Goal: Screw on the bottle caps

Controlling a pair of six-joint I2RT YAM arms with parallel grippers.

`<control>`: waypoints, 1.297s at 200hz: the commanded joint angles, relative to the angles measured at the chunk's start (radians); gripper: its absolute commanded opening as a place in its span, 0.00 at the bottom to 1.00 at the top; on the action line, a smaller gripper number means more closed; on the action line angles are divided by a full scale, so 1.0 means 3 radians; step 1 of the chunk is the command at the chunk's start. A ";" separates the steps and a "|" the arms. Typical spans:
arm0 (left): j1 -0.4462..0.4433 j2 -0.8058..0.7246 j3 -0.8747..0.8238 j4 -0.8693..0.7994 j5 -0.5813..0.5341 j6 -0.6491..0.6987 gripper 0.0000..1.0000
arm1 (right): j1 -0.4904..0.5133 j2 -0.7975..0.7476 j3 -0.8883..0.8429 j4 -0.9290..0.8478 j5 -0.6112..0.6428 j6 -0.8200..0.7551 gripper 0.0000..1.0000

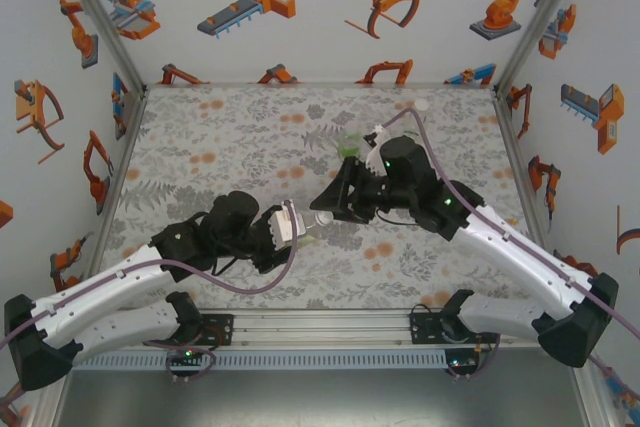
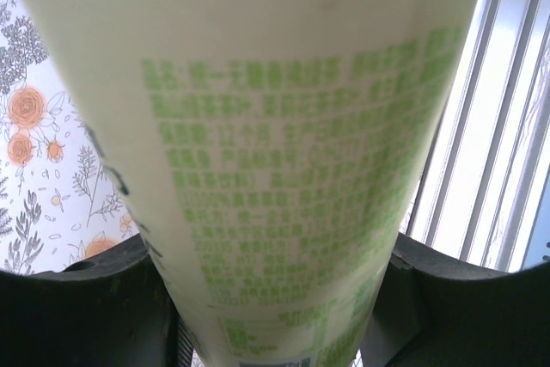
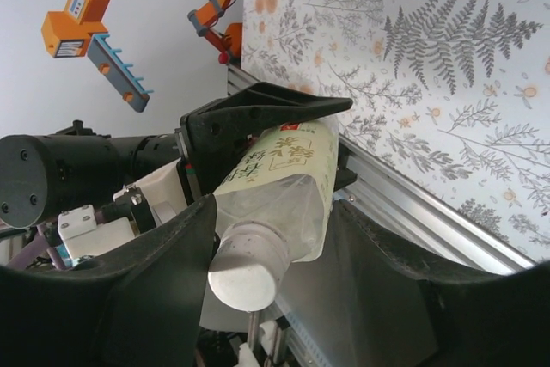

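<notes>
Two arms meet above the near middle of the surface point(image 1: 220, 137), which has a floral mat on it. The left end effector point(image 1: 292, 225) pinches a yellowish bottle point(image 2: 275, 169) around its body. In the left wrist view the two fingers press against both sides of the green-printed label. The bottle is held tilted in the air, with its neck pointing to the right arm.

A white cap point(image 3: 247, 271) sits on the neck; how far it is screwed on I cannot tell. The right end effector point(image 1: 325, 212) faces this cap. Its fingers are spread, one on each side of the cap, and in the right wrist view a gap shows between the cap and the finger on the right of that view.

One green bottle point(image 1: 351, 143) is on the surface just behind the right arm, partly hidden by it. Near the far right corner lies a small white thing point(image 1: 424, 105), too small to tell what it is.
</notes>
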 commanded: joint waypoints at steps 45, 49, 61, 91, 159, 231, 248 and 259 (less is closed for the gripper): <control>-0.0018 -0.0058 0.0060 0.0113 0.0132 0.0014 0.00 | -0.0152 -0.0191 0.0495 -0.0453 0.0271 -0.0814 0.56; -0.0017 -0.0061 0.0055 0.0113 0.0134 0.0012 0.00 | -0.0154 -0.0203 0.0531 -0.0453 0.0288 -0.0888 0.56; -0.0018 -0.0064 0.0051 0.0118 0.0152 0.0013 0.00 | -0.0157 -0.0211 0.0624 -0.0447 0.0292 -0.1215 0.55; -0.0018 -0.0070 0.0060 0.0093 0.0194 0.0029 0.00 | -0.0157 -0.0230 0.0732 -0.0466 -0.0216 -0.2338 0.54; -0.0017 -0.0060 0.0070 0.0067 0.0267 0.0054 0.00 | -0.0154 -0.0007 0.0790 -0.0667 -0.1167 -0.3255 0.63; -0.0016 -0.0065 0.0065 0.0068 0.0272 0.0067 0.00 | -0.0139 0.0098 0.0722 -0.0689 -0.1019 -0.3184 0.63; -0.0017 -0.0068 0.0065 0.0067 0.0279 0.0069 0.00 | -0.0141 0.0135 0.0727 -0.0708 -0.0972 -0.3189 0.63; -0.0014 -0.0073 0.0065 0.0060 0.0279 0.0069 0.00 | -0.0139 0.0162 0.0736 -0.0718 -0.0940 -0.3187 0.63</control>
